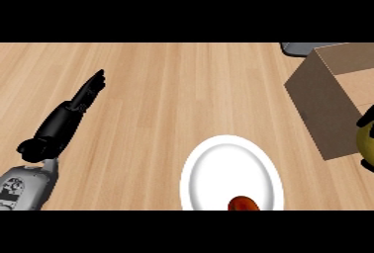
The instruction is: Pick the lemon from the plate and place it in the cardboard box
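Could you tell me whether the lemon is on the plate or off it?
Off it: the right hand curls round the lemon by the cardboard box; the plate holds only a reddish item.

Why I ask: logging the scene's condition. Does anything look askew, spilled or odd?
Nothing looks spilled or damaged. The one oddity is a reddish-brown item on the plate, cut off by the view's lower edge. The lemon shows at the right edge in the right hand, beside the cardboard box.
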Robot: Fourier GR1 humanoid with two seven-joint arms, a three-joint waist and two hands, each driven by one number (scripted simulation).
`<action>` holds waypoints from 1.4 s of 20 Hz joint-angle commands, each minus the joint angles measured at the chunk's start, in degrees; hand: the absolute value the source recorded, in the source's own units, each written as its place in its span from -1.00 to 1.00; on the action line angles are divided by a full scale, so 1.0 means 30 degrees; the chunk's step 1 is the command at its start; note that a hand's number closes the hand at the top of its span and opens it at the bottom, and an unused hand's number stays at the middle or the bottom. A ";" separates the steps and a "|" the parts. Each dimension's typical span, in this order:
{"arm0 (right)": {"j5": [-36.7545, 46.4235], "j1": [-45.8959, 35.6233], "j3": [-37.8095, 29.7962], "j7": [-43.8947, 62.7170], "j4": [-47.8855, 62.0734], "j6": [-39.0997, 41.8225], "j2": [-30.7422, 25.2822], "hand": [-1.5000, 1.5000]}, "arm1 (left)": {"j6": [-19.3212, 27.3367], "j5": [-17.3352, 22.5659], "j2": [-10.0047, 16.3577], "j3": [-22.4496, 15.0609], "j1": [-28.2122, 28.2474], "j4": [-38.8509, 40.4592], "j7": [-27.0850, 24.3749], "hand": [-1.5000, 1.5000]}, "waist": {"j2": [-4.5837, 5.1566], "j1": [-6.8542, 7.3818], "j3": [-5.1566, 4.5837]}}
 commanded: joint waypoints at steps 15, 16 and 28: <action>0.7429 -0.6215 0.5923 -1.0037 1.4521 0.2475 -0.4715 -1.00 | 0.0117 -0.1053 -0.1492 -0.1240 -0.1509 0.0902 -0.0025 0.00 | 0.0287 0.1519 -0.0017; 0.7148 -0.6504 0.5989 -1.0924 1.4930 0.2649 -0.4774 -1.00 | -0.0412 -0.0693 -0.0966 -0.1024 -0.1007 0.0407 -0.0064 0.00 | 0.0172 0.1638 -0.0013; -0.4437 -0.6605 0.4337 -0.9023 1.7972 0.8152 -0.0025 -1.00 | -0.0399 -0.0725 -0.0704 -0.0532 -0.1219 0.1096 0.0045 0.00 | 0.0221 0.1055 -0.0018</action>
